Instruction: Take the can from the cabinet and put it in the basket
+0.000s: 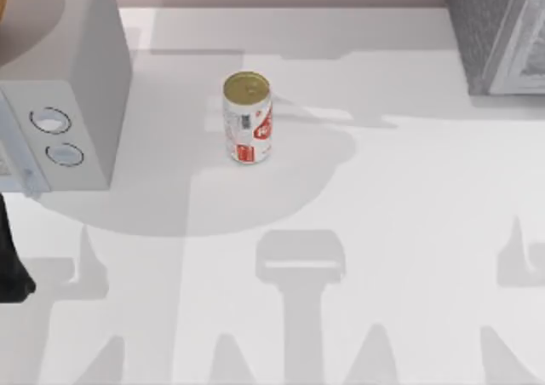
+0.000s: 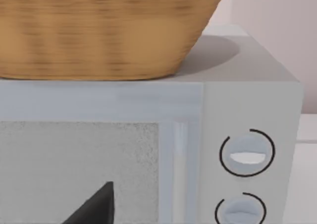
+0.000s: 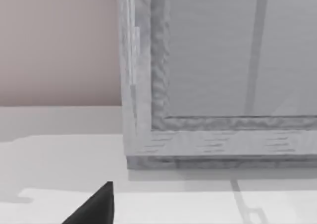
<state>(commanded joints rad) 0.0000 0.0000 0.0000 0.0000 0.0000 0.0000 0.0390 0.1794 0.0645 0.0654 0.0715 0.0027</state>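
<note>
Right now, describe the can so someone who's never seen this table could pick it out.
Start at the light grey box with two round dials on the table's left side, with a wicker basket on top. To its right, upright on the open white table, stands the can: small, white, with red label marks and a gold top.

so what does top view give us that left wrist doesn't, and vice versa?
Only the top view: the can standing upright on the open table, apart from both boxes, and the dark speckled cabinet at the far right corner.
Much fuller in the left wrist view: the woven basket sitting on top of the light grey box, plus that box's door.
Both: the light grey box and its two round dials, plus a dark tip of the left claw.
</note>
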